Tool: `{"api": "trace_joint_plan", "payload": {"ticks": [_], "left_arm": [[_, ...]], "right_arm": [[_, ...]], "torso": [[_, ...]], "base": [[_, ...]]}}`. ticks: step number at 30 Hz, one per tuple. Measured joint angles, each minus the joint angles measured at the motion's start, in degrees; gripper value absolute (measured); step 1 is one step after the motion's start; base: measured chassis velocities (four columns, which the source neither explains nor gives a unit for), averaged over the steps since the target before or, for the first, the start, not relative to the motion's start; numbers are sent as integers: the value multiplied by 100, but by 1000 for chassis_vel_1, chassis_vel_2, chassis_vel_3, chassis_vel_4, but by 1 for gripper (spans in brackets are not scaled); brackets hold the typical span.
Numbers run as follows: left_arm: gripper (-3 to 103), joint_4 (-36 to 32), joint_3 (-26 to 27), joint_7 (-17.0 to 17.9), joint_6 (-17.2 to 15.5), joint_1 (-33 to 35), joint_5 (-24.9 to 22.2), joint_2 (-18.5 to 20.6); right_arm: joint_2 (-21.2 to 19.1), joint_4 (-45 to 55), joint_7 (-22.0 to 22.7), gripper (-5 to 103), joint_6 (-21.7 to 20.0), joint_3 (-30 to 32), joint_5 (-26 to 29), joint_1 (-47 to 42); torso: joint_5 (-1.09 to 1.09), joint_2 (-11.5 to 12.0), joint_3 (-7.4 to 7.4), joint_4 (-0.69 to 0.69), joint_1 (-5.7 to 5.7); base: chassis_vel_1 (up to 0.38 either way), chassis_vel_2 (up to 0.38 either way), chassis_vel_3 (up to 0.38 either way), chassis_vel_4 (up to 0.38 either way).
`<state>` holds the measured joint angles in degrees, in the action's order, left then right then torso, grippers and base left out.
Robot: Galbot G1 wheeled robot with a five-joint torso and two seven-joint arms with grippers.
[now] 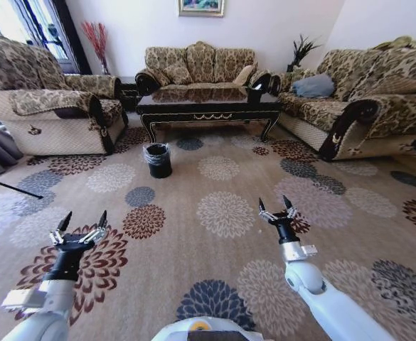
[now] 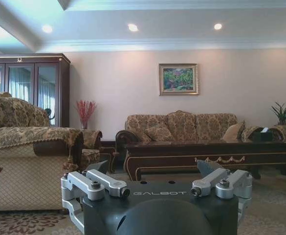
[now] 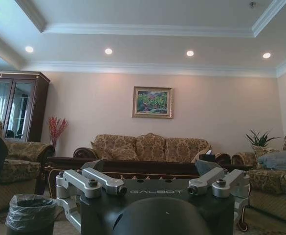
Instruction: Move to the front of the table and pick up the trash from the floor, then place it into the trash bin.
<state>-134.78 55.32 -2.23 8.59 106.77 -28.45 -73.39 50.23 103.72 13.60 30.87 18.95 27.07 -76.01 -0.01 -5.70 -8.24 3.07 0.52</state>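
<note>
Head view: both end effectors spread wide, left [image 1: 83,222] and right [image 1: 275,206], table [image 1: 209,106] legs partly shadowed

Both arms extended forward, low. Left pincer [image 1: 83,221] fingers spread, empty. Right pincer [image 1: 274,204] fingers spread, empty.

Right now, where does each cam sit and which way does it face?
Head view: high on the robot, looking forward and down over the carpet toward the table and trash bin; left gripper and right gripper show, both open, held low over the carpet.
Left wrist view: behind the left gripper, level, facing the table.
Right wrist view: behind the right gripper, level, facing the table, with the trash bin near.
Shared: all face the far sofa; both wrist views show the wall painting.
</note>
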Motion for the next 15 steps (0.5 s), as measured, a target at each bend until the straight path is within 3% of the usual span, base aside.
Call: {"api": "trace_joint_plan", "payload": {"ticks": [15], "left_arm": [[100,33,-68,-9,15,-21,36,-27]], "right_arm": [[-1,-23,-10,100,13,11,15,6]], "torso": [[1,0,2,0,0]], "base": [[-7,11,8,-15]]}}
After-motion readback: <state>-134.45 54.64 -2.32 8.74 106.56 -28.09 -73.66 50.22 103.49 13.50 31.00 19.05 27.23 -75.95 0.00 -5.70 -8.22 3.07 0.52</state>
